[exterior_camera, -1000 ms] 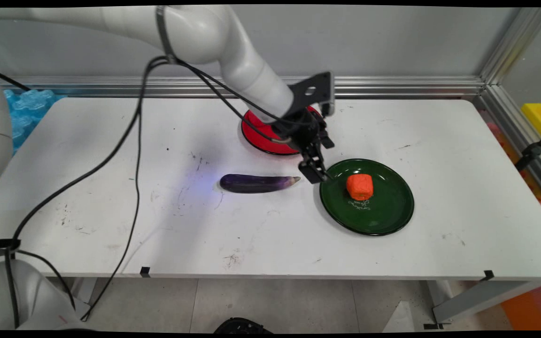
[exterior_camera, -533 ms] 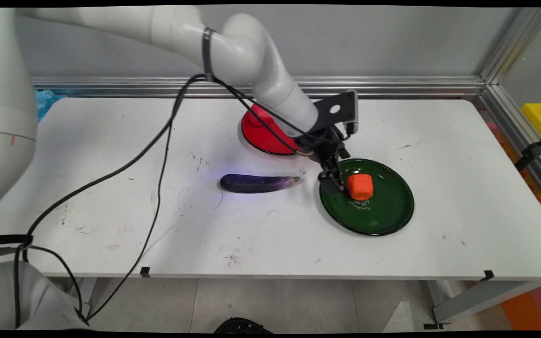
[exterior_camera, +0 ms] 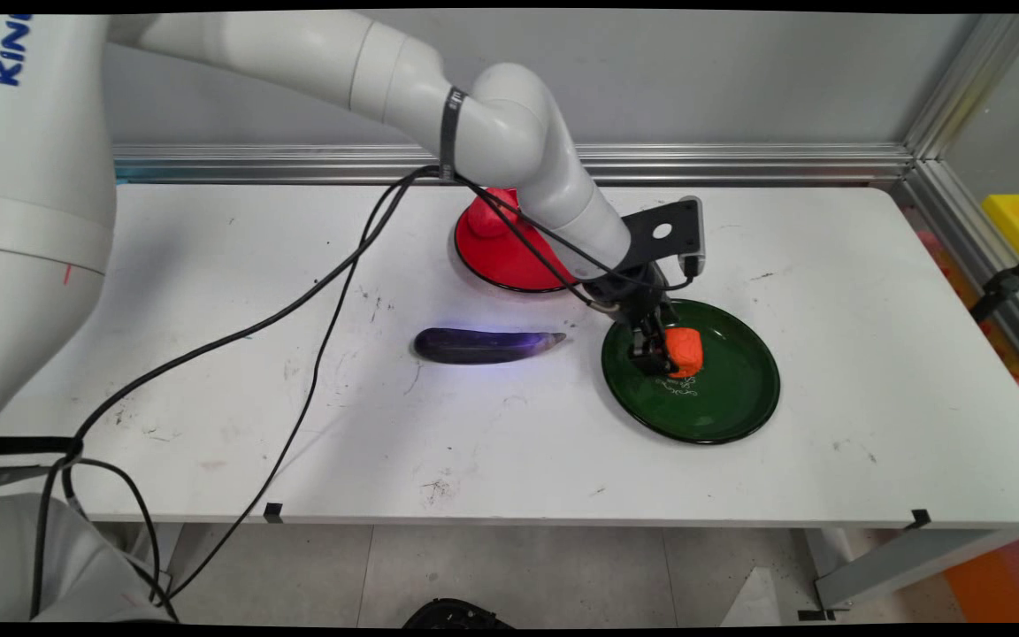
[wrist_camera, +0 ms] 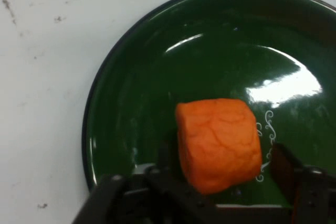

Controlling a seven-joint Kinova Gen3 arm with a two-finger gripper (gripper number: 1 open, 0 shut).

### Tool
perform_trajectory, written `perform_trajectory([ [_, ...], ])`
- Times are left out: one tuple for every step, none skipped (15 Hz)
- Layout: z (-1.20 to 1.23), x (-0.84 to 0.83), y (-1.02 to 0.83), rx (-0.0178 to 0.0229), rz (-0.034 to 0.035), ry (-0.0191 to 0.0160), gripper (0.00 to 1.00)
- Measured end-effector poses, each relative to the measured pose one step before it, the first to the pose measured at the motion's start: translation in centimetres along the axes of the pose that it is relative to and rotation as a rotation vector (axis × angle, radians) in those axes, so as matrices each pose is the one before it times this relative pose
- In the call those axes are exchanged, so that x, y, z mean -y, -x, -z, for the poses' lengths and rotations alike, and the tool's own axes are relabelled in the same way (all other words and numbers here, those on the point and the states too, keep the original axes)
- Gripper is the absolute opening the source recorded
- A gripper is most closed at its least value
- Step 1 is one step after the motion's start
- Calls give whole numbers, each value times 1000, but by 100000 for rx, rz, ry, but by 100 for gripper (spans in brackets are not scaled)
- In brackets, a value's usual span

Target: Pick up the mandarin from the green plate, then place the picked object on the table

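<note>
A: Orange block (wrist_camera: 219,144) position?
B: On the green plate (wrist_camera: 131,93), between the fingers (wrist_camera: 286,169).
A: Finger state?
B: Mostly closed, one each side of block; contact unclear.

The gripper (exterior_camera: 662,352) stands low over the green plate (exterior_camera: 731,411), its fingers (wrist_camera: 286,163) on either side of the orange block (exterior_camera: 685,350). The eggplant (exterior_camera: 483,345) lies left on the desk (exterior_camera: 863,354), the red plate (exterior_camera: 496,257) behind. Bare desk lies right and near.
</note>
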Motion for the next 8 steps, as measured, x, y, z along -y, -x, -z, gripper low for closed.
perform_trajectory([
  [-193, 34, -115, 124, -21, -6, 0],
  [-178, 29, -101, 134, 36, 29, 0],
  [-98, 11, -125, 62, -103, 110, 0],
  [7, -21, -93, 83, -109, 130, 0],
  [75, -37, -96, 69, -156, 151, 0],
  [255, -58, -74, 31, -105, 84, 0],
  [348, -89, -47, 48, -67, 90, 0],
  [277, -63, -27, -14, -59, 22, 0],
])
